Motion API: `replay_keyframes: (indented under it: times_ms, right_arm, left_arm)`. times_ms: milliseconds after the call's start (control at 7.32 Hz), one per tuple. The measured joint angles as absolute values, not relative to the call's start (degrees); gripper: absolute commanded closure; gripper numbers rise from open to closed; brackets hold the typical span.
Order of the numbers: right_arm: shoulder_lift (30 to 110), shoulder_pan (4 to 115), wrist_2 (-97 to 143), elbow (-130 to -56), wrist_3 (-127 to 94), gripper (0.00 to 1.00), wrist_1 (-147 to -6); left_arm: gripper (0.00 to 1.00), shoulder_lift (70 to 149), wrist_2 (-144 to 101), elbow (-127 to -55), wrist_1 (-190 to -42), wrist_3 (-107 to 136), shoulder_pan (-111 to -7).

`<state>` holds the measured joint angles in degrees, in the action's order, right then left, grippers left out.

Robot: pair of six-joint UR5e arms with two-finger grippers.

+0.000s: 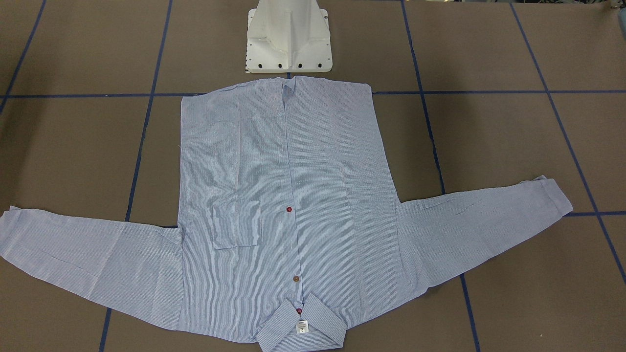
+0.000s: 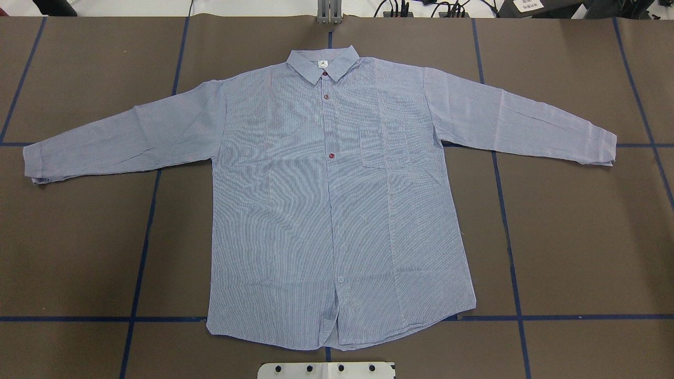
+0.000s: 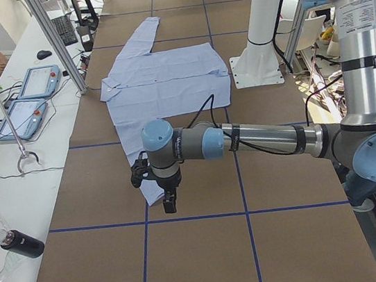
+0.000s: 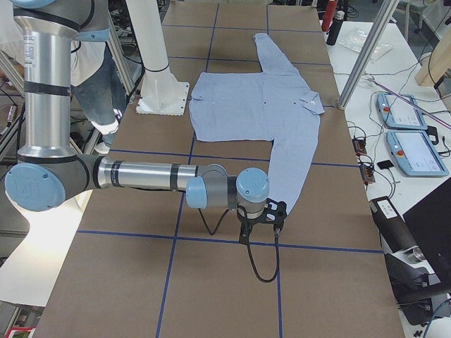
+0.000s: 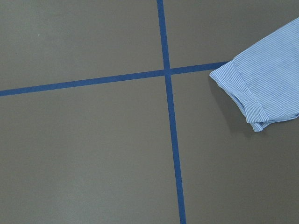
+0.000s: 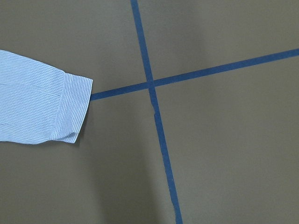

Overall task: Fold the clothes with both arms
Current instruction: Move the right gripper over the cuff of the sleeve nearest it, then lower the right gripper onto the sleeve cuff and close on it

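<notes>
Inside shirt collar [image 1: 324, 319], white label [image 1: 302, 327]

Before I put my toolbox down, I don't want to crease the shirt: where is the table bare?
Two bare table patches flank the shirt, one each on the robot's side of the left sleeve and the right sleeve. Crowded: the hem nearly meets the white pedestal, and the left end effector and right end effector hang by the cuffs.
</notes>
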<state>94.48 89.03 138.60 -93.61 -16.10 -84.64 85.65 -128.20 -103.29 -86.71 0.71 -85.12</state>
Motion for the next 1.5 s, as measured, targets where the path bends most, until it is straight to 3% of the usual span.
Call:
replay_keyframes:
  times_ms: [410, 820, 1504]
  right_arm:
    - [92.4, 87.0, 139.9, -94.4, -16.2, 0.0, -84.5]
    - [89.5, 80.5, 140.4, -91.8, -16.5, 0.0, -79.4]
    - [85.3, 73.7, 136.9, -75.3, -29.8, 0.04, -52.6]
  left_arm:
    - [0.0, 86.7, -133.9, -109.7, -87.4, 1.0, -85.2]
    - [0.0, 88.2, -137.1, -110.8, -90.0, 1.5, -85.1]
    - [0.0, 89.1, -136.9, -111.1, -90.3, 5.4, -84.9]
